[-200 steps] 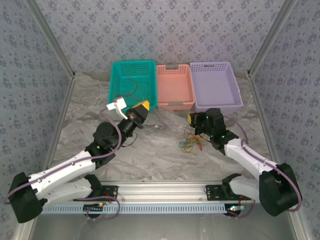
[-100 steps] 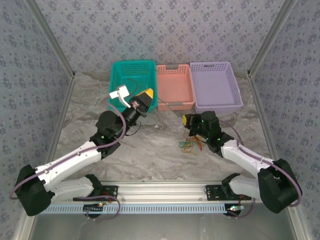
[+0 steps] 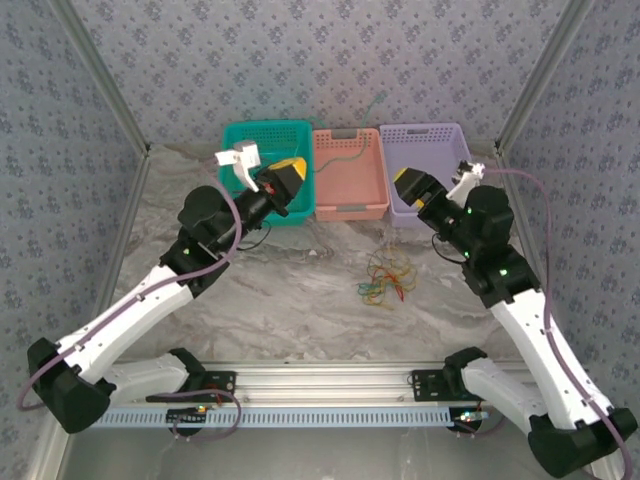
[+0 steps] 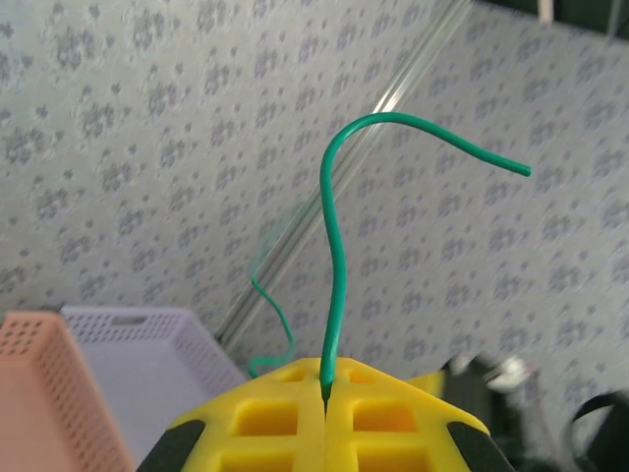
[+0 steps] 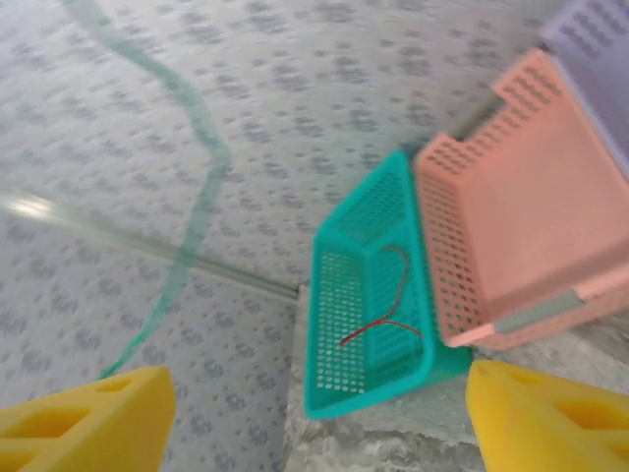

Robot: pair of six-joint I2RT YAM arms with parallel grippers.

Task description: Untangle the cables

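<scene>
The green cable (image 4: 334,256) was pinched partway along by the closed left gripper (image 4: 324,391) and held aloft. Fingers of the right gripper (image 5: 316,408) were spread, nothing between them. Other cables (image 3: 386,281) were seen heaped on the table (image 3: 290,300). The green cable could be dropped if the thin pinch slipped.

Looks down from high over the near edge of the marbled table (image 3: 300,300) toward the teal basket (image 3: 265,127), pink basket (image 3: 350,190) and purple basket (image 3: 430,160) at the back. From the left wrist, aims up at close range past the left gripper (image 4: 325,385) at the patterned wall (image 4: 147,147), clipping the pink and purple baskets. From the right wrist, faces back and left past the right gripper (image 5: 314,423), sharing the teal and pink baskets with the overhead view.
</scene>
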